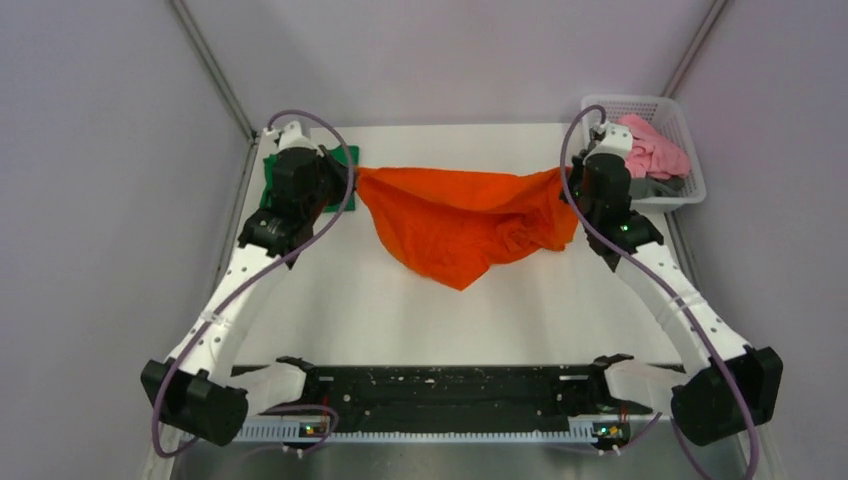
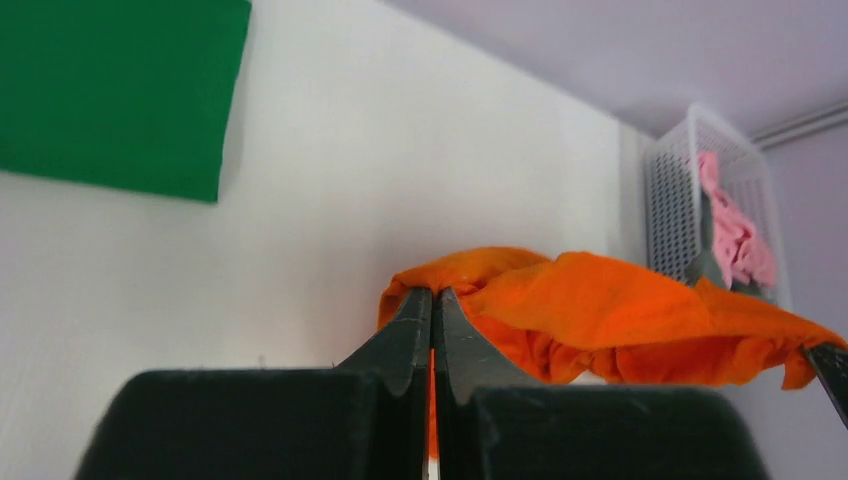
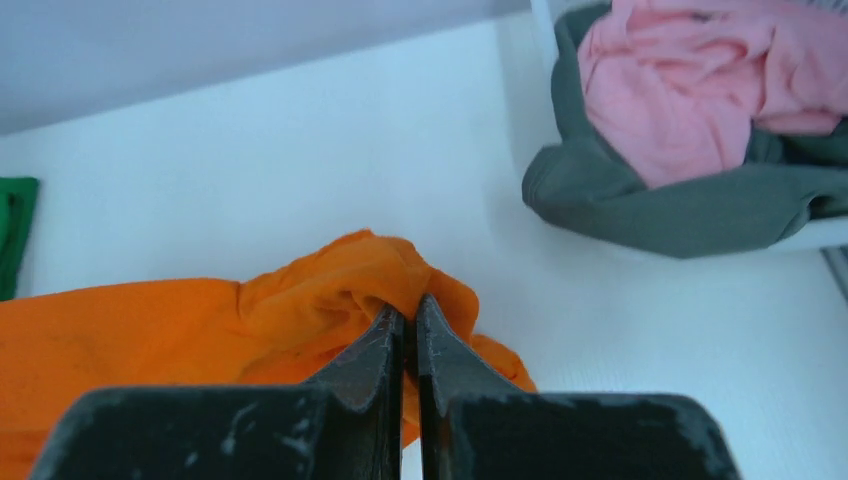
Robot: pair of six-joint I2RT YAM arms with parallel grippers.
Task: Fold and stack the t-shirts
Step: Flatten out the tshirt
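While left and right jaws clamp the far edge of the orange t-shirt (image 1: 455, 225), bare table (image 1: 450, 325) lies before it.

1. On my feed the orange t-shirt (image 1: 460, 225) is plain bright orange.
2. The green t-shirt (image 2: 110, 90) is solid green.
3. I see a pink garment (image 1: 655, 150), a dark grey garment (image 1: 662, 187) and a white basket (image 1: 640, 103).
4. The bench (image 1: 450, 310) is white, and my left tool (image 2: 433, 298) and right tool (image 3: 410, 308) are black.

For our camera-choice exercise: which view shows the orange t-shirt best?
Top external: the orange t-shirt shows nearly its whole outline, stretched wide. Left wrist sees it edge-on; right wrist, only a bunched corner.
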